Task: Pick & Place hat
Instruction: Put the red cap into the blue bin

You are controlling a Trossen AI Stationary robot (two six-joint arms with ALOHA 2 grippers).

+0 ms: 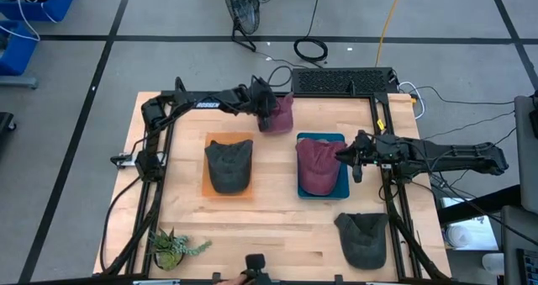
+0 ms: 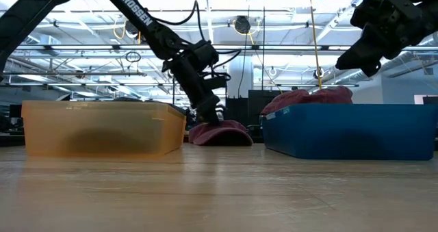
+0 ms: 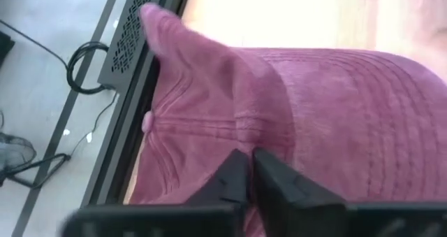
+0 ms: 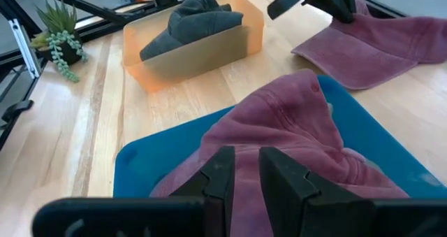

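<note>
At twelve o'clock, the left gripper (image 1: 267, 107) is pinched shut on the soft pink cloth hat (image 1: 280, 114) to lift it.

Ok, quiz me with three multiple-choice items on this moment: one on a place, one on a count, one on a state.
1. Where does the maroon fabric cap under the left gripper lie?
A. in the orange bin
B. on the bare wood table, far side
C. in the blue bin

2. How many caps show in the high view?
A. two
B. three
C. four

3. How do the left gripper's jaws stand?
A. shut on the cap's fabric
B. wide open above it
C. shut on the plant

Key: 1 B, it sits outside the translucent orange plastic bin and the blue plastic bin. 2 C, two maroon, two dark grey. 3 A, the left wrist view shows them pinched into the cap.
</note>
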